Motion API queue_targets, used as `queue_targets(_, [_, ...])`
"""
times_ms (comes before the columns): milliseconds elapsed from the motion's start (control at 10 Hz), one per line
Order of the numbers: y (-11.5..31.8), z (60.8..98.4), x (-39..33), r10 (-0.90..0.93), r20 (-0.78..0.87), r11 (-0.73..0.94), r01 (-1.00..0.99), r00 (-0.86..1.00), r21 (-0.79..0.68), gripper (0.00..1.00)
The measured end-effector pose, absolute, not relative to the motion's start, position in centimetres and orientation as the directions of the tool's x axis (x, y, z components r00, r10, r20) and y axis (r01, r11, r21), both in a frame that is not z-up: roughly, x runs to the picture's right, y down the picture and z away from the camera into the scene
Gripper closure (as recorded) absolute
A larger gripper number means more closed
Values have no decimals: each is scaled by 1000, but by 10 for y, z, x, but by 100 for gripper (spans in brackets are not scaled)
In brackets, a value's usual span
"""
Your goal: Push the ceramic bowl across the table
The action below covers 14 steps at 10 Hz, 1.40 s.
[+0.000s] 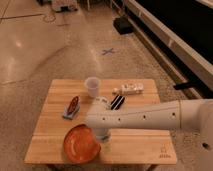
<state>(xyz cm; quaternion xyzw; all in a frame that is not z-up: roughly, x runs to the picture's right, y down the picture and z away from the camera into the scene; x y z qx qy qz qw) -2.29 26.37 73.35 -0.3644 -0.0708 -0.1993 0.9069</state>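
- Your hand [103, 135] is low, just beside ceramic bowl's [79, 145] right rim; spread or pressed together, can't tell.
- Bowl's at worktop [142, 146] front-left edge; translucent cup [92, 86] well behind.

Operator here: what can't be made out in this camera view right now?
Camera view:
1. The claw, low at the right rim of the bowl: the arm overhangs it, so contact with the bowl is unclear, as is whether it's spread or pressed together.
2. The dark object behind the arm: its near end is covered and it is too blurred to identify.
3. The logo at the front right corner of the table: too small to read.
4. The arm's base: cut off by the right edge.
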Motion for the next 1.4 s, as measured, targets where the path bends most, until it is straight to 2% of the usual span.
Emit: queue_targets(1400, [259,764,-27,-312,307,612,438,899,-658,35])
